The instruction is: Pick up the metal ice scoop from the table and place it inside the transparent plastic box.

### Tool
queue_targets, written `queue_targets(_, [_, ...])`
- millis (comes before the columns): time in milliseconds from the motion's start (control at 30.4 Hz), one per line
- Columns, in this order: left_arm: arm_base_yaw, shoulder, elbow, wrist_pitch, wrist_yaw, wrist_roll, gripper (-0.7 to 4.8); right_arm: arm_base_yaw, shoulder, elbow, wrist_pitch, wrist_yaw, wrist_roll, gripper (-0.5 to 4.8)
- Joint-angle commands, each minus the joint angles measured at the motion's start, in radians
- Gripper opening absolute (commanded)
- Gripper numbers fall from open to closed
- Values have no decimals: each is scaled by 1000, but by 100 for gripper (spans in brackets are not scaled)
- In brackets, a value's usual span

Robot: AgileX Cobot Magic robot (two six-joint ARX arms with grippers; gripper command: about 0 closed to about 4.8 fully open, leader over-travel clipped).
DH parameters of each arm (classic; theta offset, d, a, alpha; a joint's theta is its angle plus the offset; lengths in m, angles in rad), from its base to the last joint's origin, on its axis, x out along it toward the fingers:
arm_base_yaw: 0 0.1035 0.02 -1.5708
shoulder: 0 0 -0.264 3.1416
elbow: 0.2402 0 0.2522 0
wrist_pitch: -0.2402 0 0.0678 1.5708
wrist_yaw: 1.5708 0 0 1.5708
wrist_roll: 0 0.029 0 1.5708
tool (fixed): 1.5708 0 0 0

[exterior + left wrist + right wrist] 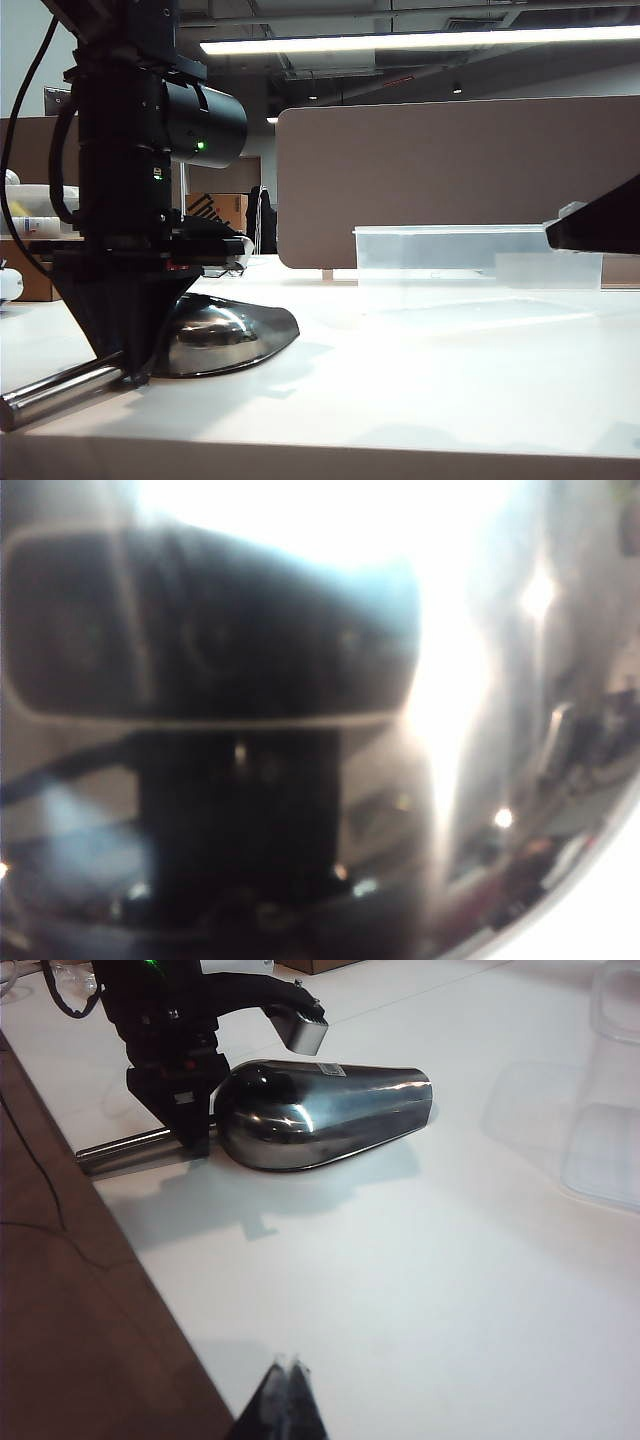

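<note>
The metal ice scoop (215,335) lies on the white table (420,380) with its bowl face down and its handle (50,392) pointing to the near left. My left gripper (128,368) comes straight down on the handle where it meets the bowl, its fingers (193,1120) closing on it. The left wrist view is filled by the blurred shiny bowl (480,730). The transparent plastic box (450,250) stands farther back on the right. My right gripper (290,1368) hangs shut and empty over the near table, well away from the scoop (320,1110).
A beige partition (450,180) stands behind the box. The table's brown edge (80,1290) runs beside my right gripper. A cardboard box (218,208) and clutter sit at the far left.
</note>
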Motion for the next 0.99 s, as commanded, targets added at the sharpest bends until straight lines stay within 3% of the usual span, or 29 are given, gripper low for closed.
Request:
queue_targets(33, [-3, 30, -23, -2, 27, 11, -5, 1, 0, 1, 14, -2, -2, -1])
queue_targets(790, [-7, -147, -19, 19, -128, 85, -5, -35, -1, 1, 14, 1, -2, -1])
queue_targets(987, [-7, -151, 148, -77, -137, 138, -5, -36, -1, 1, 14, 1, -2, -1])
